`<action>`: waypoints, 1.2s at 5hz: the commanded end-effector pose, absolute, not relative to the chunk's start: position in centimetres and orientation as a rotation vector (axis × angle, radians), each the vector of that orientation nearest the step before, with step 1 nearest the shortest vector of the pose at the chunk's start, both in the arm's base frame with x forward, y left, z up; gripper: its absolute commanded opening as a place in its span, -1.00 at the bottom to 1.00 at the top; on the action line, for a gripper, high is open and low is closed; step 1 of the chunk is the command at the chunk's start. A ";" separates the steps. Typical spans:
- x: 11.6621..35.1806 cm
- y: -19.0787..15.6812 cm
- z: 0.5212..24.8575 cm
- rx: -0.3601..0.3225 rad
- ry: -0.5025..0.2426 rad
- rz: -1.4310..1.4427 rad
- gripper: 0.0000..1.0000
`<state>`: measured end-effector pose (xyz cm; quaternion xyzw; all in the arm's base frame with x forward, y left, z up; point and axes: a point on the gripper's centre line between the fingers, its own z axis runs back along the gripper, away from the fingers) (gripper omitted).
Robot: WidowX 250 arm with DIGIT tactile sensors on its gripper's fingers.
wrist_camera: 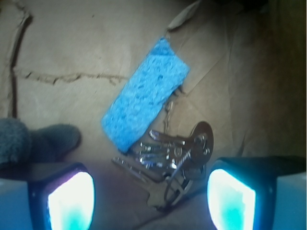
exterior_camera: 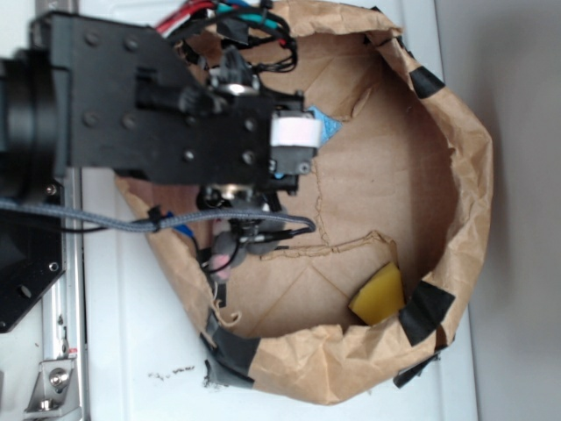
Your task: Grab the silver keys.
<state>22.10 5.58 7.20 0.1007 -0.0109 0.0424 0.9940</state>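
Note:
The silver keys (wrist_camera: 170,160) lie on the brown paper floor of the bag in the wrist view, a bunch of several shiny keys on a ring with a rounded metal tag, touching the lower end of a blue sponge (wrist_camera: 144,93). My gripper (wrist_camera: 151,199) is open, its two glowing pads (wrist_camera: 72,201) standing either side of the lower part of the bunch, just above it. In the exterior view the gripper (exterior_camera: 294,132) hangs over the bag's upper left and hides the keys; only a corner of the blue sponge (exterior_camera: 326,125) shows.
A crumpled brown paper bag (exterior_camera: 456,175) with black tape walls everything in. A yellow sponge (exterior_camera: 379,294) lies at its lower right. A grey plush mouse (wrist_camera: 33,141) sits left of the gripper; it also shows in the exterior view (exterior_camera: 230,250). Cables drape from the arm.

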 end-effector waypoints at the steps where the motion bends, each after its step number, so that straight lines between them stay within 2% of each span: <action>1: 22.5 6.4 5.9 0.186 -0.052 0.123 1.00; 2: 22.5 7.0 5.8 0.189 -0.040 0.134 1.00; 3: 21.4 7.6 7.1 0.154 -0.043 0.137 1.00; 4: 20.7 7.8 7.3 0.154 -0.047 0.137 1.00; 6: 20.4 7.9 6.6 0.166 -0.053 0.133 1.00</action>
